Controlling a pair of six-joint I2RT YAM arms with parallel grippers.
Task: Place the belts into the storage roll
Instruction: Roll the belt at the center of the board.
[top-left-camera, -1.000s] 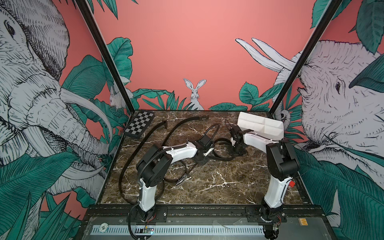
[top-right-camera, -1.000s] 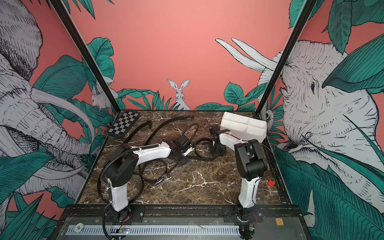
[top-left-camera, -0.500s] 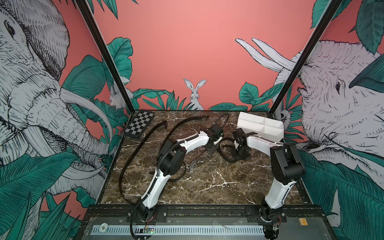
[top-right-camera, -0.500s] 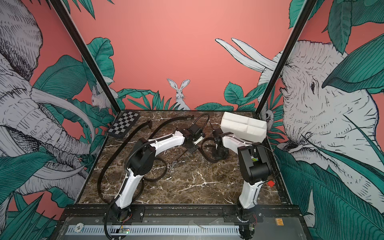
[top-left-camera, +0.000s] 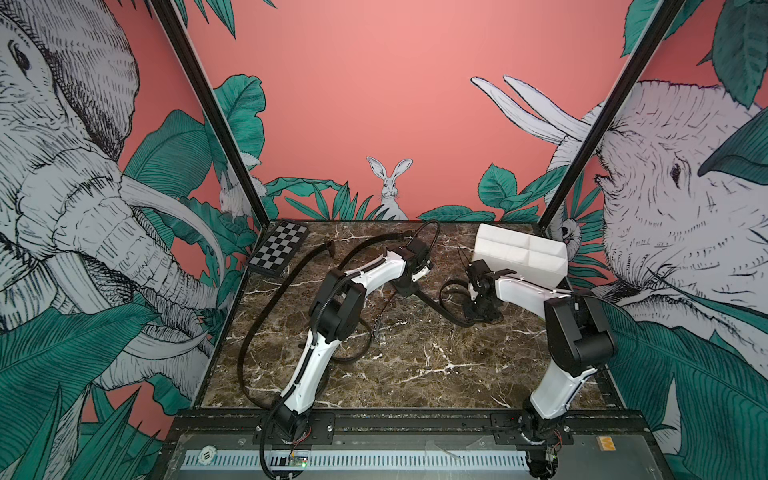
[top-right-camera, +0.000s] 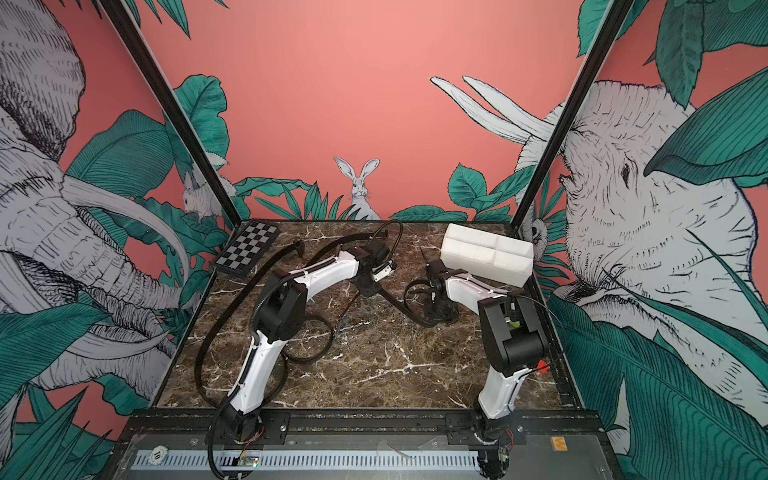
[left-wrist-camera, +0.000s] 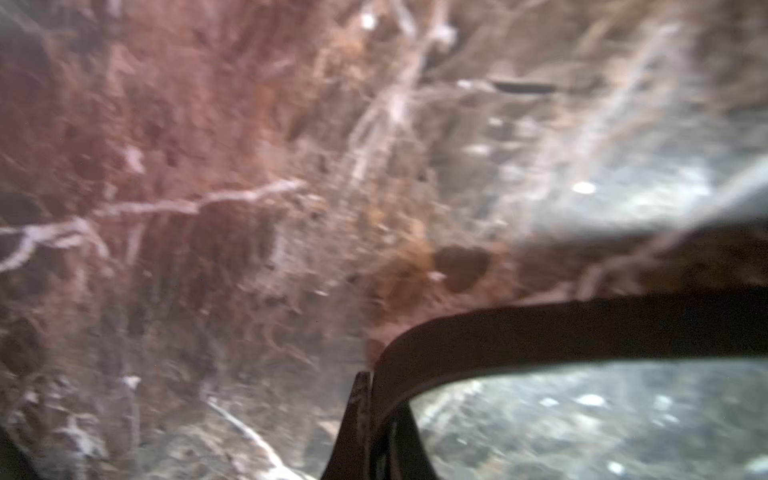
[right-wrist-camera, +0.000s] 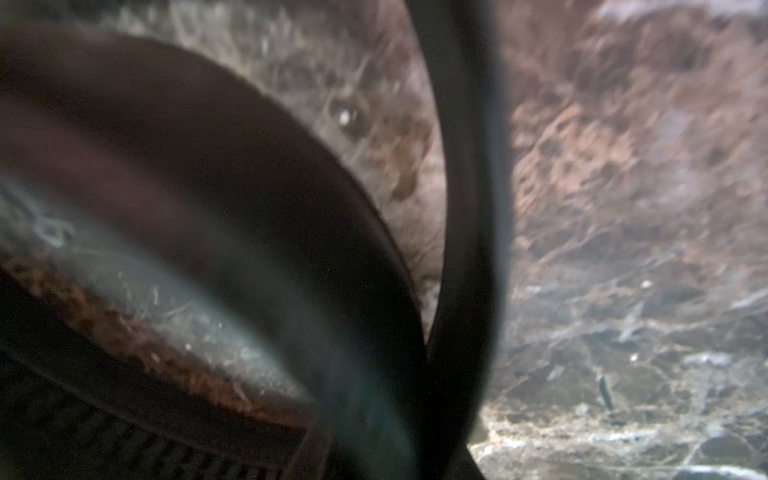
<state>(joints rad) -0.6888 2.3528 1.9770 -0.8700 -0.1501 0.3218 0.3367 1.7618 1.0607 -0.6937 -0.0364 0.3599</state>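
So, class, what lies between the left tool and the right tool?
A black belt bridges the gap, running from the left tool down to a loop at the right tool; both top views show it.

Left tool (top-left-camera: 405, 291) has swung farther back — belt (top-left-camera: 434, 308) now stretched toward right tool (top-left-camera: 476, 316)

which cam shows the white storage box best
The top views. In both, the storage box shows nearly whole at the far right of the marble table, with its inner partitions visible. The wrist views show none of it, only blurred table and black belt.
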